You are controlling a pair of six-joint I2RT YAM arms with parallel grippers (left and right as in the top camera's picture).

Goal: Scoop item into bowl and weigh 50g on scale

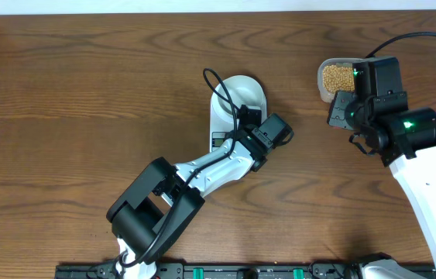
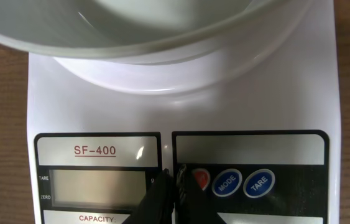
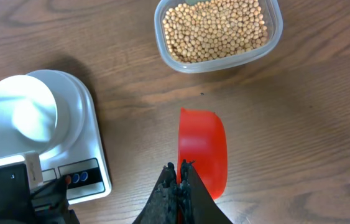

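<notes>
Near the middle of the table the scale sits with the bowl on its platform. Bowl is empty: no beans in it in any view.

Beans: all in the clear tub, toward the far edge on the right side, well apart from the scale. None spilled on the wood that I can see.

Left gripper: fingers clenched together, holding nothing, tips over the scale's control panel just beside the red button. Contact with the button: cannot tell. Display looks blank or too faint to read.

Right gripper: fingers pinched on the near end of the red scoop, as far as the wrist view shows. Scoop is empty and hangs between tub and scale, nearer the tub.

Status, my judgement: setup stage only.
- Done: bowl placed on scale, scoop in hand.
- Probably under way: switching on or zeroing the scale.
- Left: confirm zero reading with bowl aboard, dip scoop in tub, carry beans to bowl, repeat in small amounts until target weight shows.
</notes>
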